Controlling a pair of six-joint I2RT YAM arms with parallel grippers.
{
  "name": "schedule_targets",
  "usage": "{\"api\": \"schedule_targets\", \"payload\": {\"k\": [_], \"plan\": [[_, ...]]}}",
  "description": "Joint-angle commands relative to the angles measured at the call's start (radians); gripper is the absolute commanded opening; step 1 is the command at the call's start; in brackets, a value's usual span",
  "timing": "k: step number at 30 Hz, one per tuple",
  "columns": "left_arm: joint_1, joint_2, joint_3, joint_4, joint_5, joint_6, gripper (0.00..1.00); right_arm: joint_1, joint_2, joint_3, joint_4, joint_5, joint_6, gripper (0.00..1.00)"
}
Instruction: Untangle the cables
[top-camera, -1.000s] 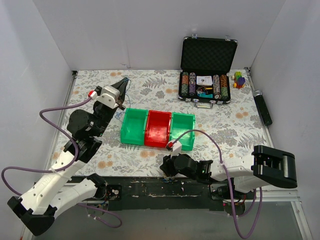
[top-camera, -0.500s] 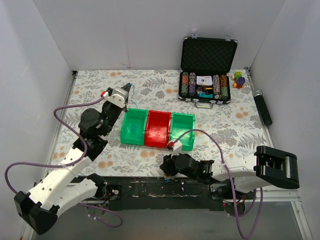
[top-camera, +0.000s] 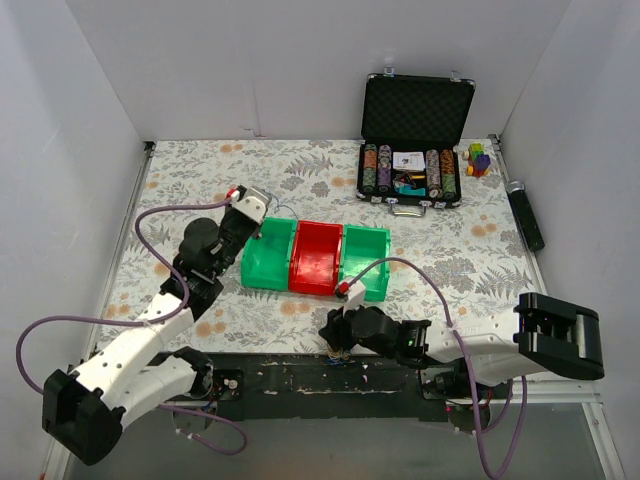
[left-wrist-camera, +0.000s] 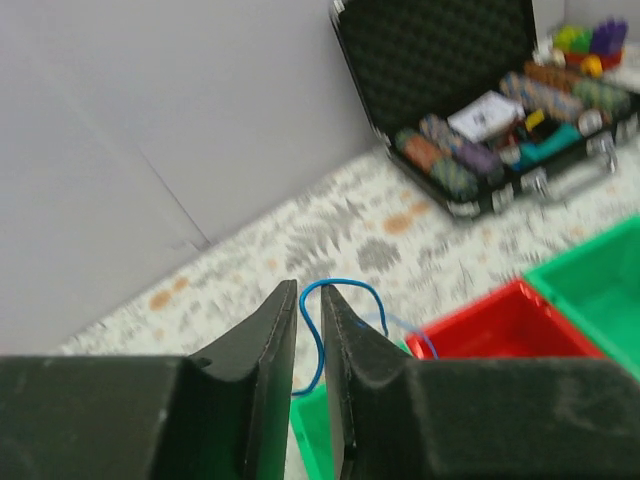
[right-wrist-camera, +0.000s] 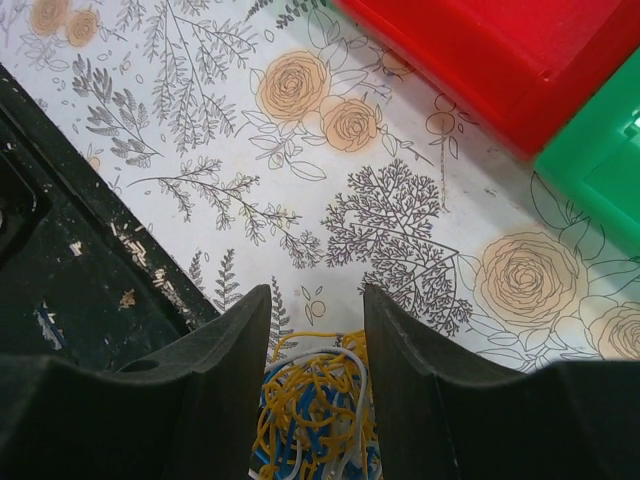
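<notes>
My left gripper (top-camera: 267, 207) hangs over the back edge of the left green bin (top-camera: 262, 258). Its jaws are nearly closed on a thin blue cable (left-wrist-camera: 318, 345), which loops above the fingertips (left-wrist-camera: 286, 300) and trails down toward the bins. My right gripper (top-camera: 334, 338) sits low at the table's near edge. In the right wrist view, my right gripper (right-wrist-camera: 315, 296) has its jaws on both sides of a small knot of yellow, white and blue cables (right-wrist-camera: 315, 415); part of the knot is cut off by the frame's bottom.
A red bin (top-camera: 315, 258) and a second green bin (top-camera: 365, 262) stand beside the left one. An open black case of poker chips (top-camera: 414, 175) stands at the back right, with coloured blocks (top-camera: 478, 158) and a black bar (top-camera: 527, 216) further right.
My left arm has come down toward the left green bin, taking the blue cable along. The right arm has barely moved.
</notes>
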Motion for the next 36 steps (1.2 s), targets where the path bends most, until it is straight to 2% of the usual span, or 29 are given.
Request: {"api": "schedule_targets", "payload": {"k": [1, 5, 10, 14, 20, 22, 25, 26, 28, 32, 36], "plan": [[0.004, -0.024, -0.108, -0.133, 0.043, 0.008, 0.17, 0.006, -0.050, 0.022, 0.017, 0.009, -0.027, 0.50], [0.004, -0.005, -0.179, -0.154, 0.041, 0.005, 0.17, 0.004, -0.073, 0.042, -0.007, 0.009, -0.039, 0.50], [0.015, 0.037, -0.207, -0.132, -0.035, -0.018, 0.10, 0.006, -0.090, 0.054, -0.019, 0.009, -0.047, 0.50], [0.018, 0.069, -0.219, -0.158, -0.057, -0.007, 0.09, 0.006, -0.091, 0.057, -0.026, 0.010, -0.047, 0.50], [0.018, 0.107, -0.221, -0.149, 0.011, -0.033, 0.17, 0.006, -0.091, 0.063, -0.033, 0.009, -0.047, 0.50], [0.018, 0.115, -0.208, -0.166, -0.003, -0.036, 0.23, 0.006, -0.091, 0.063, -0.036, 0.009, -0.047, 0.50], [0.070, 0.092, -0.190, -0.189, -0.008, -0.053, 0.55, 0.006, -0.103, 0.062, -0.048, 0.015, -0.045, 0.50], [0.116, 0.089, -0.170, -0.219, 0.027, -0.090, 0.65, 0.006, -0.109, 0.059, -0.049, 0.016, -0.045, 0.50], [0.257, 0.097, -0.123, -0.285, 0.145, -0.159, 0.78, 0.006, -0.117, 0.052, -0.048, 0.021, -0.042, 0.50], [0.519, 0.144, -0.057, -0.391, 0.417, -0.187, 0.96, 0.006, -0.122, 0.037, -0.034, 0.018, -0.037, 0.50], [0.598, 0.247, -0.021, -0.492, 0.607, -0.043, 0.98, 0.004, -0.108, 0.037, -0.023, 0.002, -0.034, 0.50]]}}
